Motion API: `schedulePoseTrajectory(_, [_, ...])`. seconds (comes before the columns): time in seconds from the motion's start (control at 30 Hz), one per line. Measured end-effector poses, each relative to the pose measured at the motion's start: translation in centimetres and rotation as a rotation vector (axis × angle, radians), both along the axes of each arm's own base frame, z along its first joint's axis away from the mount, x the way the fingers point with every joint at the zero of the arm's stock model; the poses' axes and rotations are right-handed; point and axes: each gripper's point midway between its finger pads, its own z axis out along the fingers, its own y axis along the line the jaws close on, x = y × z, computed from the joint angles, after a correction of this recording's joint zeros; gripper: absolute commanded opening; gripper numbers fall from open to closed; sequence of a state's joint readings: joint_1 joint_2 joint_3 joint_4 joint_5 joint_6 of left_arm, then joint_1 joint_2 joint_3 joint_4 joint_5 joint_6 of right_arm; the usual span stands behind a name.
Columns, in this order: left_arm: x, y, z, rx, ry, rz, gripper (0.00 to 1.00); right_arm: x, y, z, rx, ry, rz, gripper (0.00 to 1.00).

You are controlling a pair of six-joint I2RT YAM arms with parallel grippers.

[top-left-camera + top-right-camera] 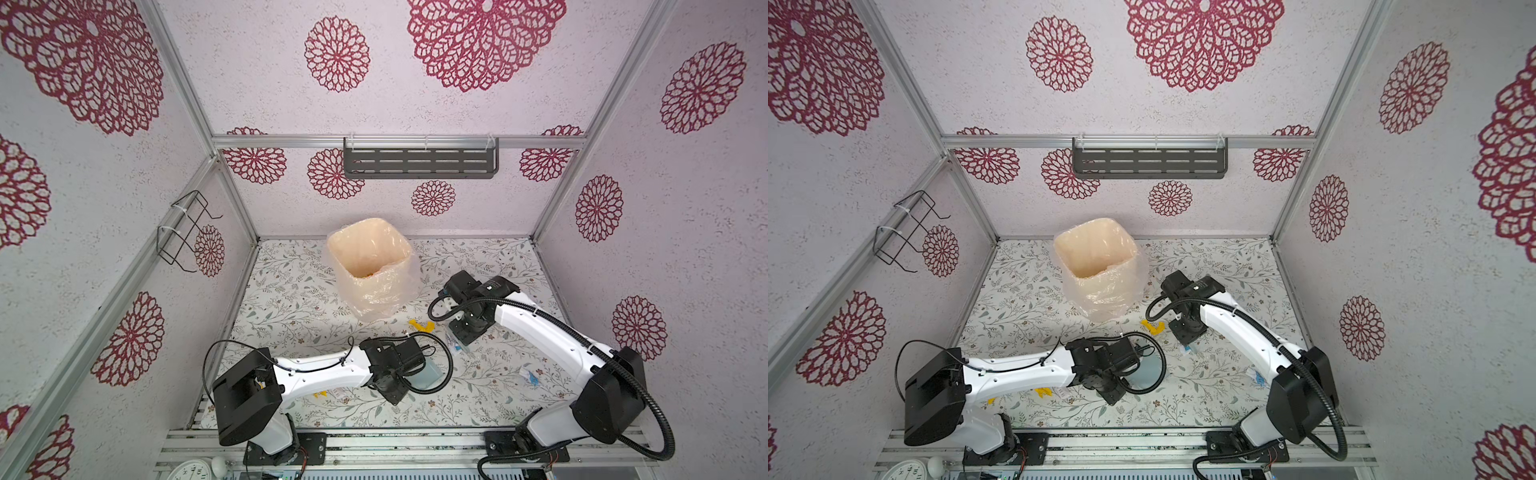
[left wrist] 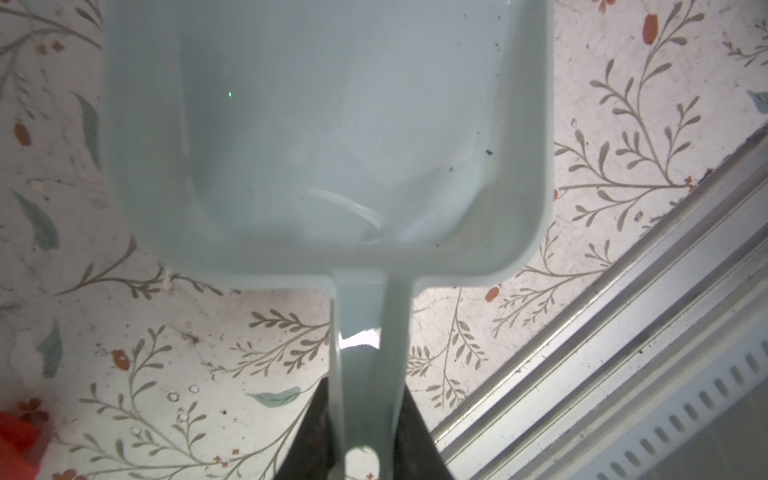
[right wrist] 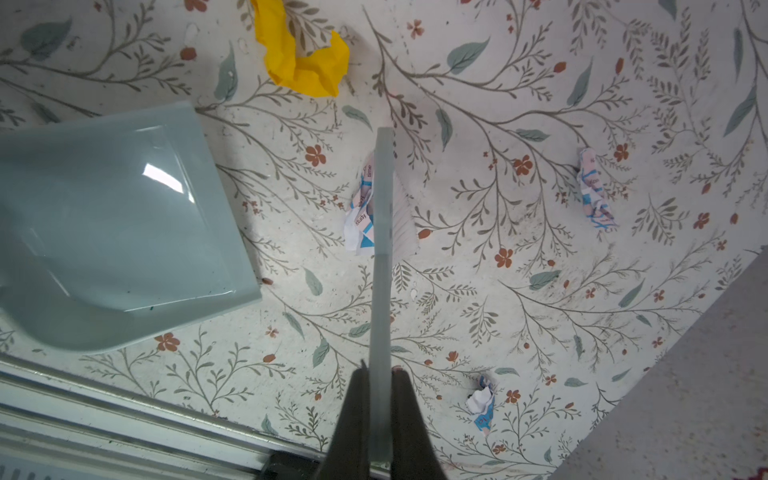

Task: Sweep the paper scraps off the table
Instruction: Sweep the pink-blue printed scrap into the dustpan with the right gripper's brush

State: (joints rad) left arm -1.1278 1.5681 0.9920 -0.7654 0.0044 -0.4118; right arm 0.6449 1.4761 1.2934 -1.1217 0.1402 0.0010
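My left gripper is shut on the handle of the pale blue-grey dustpan, which lies flat and empty on the table; both top views show the dustpan. My right gripper is shut on the small pale brush. Its bristles touch a white paper scrap with blue marks, a short way from the dustpan's lip. A yellow scrap lies beyond. Other white-blue scraps lie apart. A blurred red scrap shows beside the pan.
A bin with a plastic liner stands at the back middle. More scraps, yellow and white, lie under the left arm. An aluminium rail runs along the front edge. Walls close three sides; a shelf hangs at the back.
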Motion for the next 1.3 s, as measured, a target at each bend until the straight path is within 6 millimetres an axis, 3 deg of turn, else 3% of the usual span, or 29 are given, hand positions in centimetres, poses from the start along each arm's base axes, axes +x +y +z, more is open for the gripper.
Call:
schedulePoseTrajectory(0.3, [-0.3, -0.1, -0.3, 0.005, 0.015, -0.015, 0.00, -1.7, 2.2, 1.6, 0.042, 0.021, 0.025, 0.00])
schedulePoseTrajectory(0.63, [-0.9, 0.0, -0.4, 0.010, 0.029, -0.070, 0.00, -0.4, -0.2, 2.3, -0.020, -0.013, -0.080, 0.00])
schedulePoseTrajectory(0.87, [-1.2, 0.2, -1.1, 0.035, 0.050, -0.095, 0.00, -0.7, 0.1, 1.2, -0.028, 0.031, -0.076, 0.00])
schedulePoseTrajectory(1.3, [-1.4, 0.4, -1.4, 0.020, 0.139, -0.088, 0.00, -1.0, 0.6, 1.0, 0.000, 0.052, -0.072, 0.00])
